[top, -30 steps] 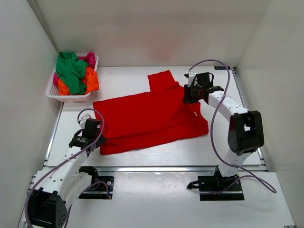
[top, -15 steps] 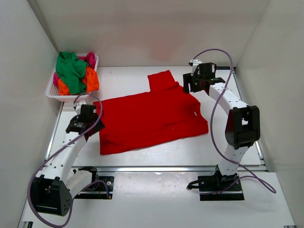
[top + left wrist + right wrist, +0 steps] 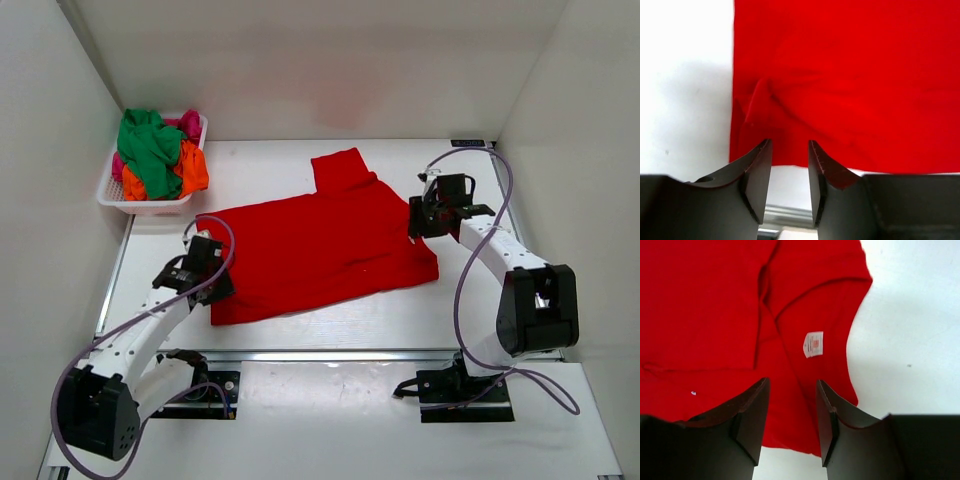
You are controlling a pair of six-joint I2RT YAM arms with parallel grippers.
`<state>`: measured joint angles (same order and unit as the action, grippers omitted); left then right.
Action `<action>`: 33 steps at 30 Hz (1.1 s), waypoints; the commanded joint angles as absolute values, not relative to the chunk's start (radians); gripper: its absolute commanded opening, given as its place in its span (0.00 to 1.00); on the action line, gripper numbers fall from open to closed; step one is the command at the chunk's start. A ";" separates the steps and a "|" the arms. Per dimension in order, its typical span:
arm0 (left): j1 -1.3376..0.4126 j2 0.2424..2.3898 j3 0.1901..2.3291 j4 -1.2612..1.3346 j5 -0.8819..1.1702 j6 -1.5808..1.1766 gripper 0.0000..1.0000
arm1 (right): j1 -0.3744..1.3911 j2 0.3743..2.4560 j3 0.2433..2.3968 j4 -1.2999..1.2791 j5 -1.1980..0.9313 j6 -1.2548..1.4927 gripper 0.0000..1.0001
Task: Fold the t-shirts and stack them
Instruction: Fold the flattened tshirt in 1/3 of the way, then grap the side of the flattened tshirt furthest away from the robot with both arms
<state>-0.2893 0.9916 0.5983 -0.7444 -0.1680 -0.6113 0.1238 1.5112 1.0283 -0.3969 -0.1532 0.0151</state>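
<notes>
While both pincers hang spread over opposite ends of the red shirt (image 3: 320, 245), neither grips anything yet. The shirt lies flat across the middle of the bench (image 3: 250, 170), one sleeve reaching toward the far edge. The other shirts (image 3: 150, 155) are heaped in the basket (image 3: 145, 207) at the far left corner.

The left pincer (image 3: 789, 145) is at the hem by the shirt's near left corner, its fingers parted just over the cloth edge, with a wrinkle (image 3: 757, 100) right ahead. The right pincer (image 3: 792, 382) is parted above the neck opening, near the label (image 3: 813, 344).

The step looks like taking hold for a fold. To do it well, each pincer should probably drop straight onto its edge, catch every layer, and close firmly. Both should then lift together so the cloth stays taut and the wrinkle pulls out.
</notes>
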 commanded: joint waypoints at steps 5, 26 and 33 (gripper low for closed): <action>-0.224 1.121 0.804 -0.574 -0.216 -0.560 0.50 | 0.169 1.612 1.207 -0.244 -0.189 -0.071 0.39; -0.147 1.842 1.244 -0.402 -0.340 -0.523 0.44 | 0.252 2.198 1.723 -0.373 -0.204 -0.123 0.32; -0.132 2.034 1.443 -0.486 -0.310 -0.502 0.43 | 0.235 2.307 1.852 -0.523 -0.140 -0.107 0.32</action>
